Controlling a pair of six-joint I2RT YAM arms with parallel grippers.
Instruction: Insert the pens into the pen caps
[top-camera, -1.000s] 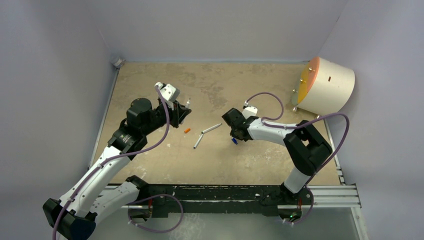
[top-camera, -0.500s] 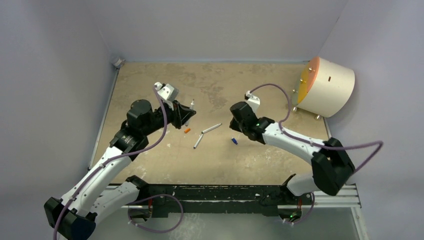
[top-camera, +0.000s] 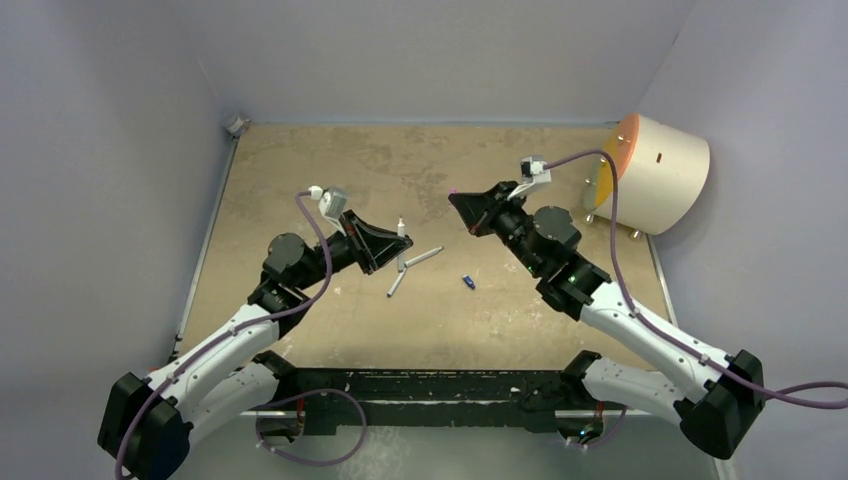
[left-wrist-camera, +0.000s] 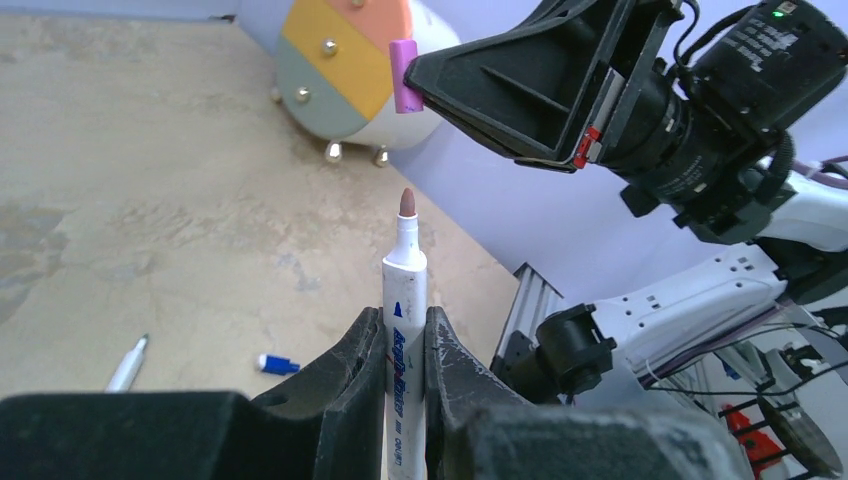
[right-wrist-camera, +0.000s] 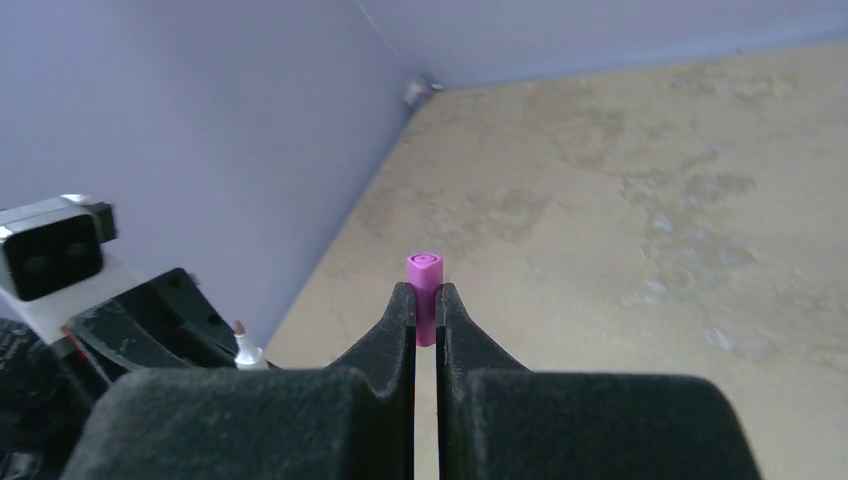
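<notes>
right end effector (right-wrist-camera: 425, 303) pinches stubby pink cap (right-wrist-camera: 425, 270); left end effector (left-wrist-camera: 405, 335), slim pen (left-wrist-camera: 405, 275).

held pen (left-wrist-camera: 404, 300) left of held cap (left-wrist-camera: 403, 76), loose pens (top-camera: 423, 256) on table (top-camera: 520, 320)

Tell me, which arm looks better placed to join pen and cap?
Probably left: the left gripper holds a pen whose tip points well to the side of the pink cap in the right gripper, but with only open air between them.
</notes>
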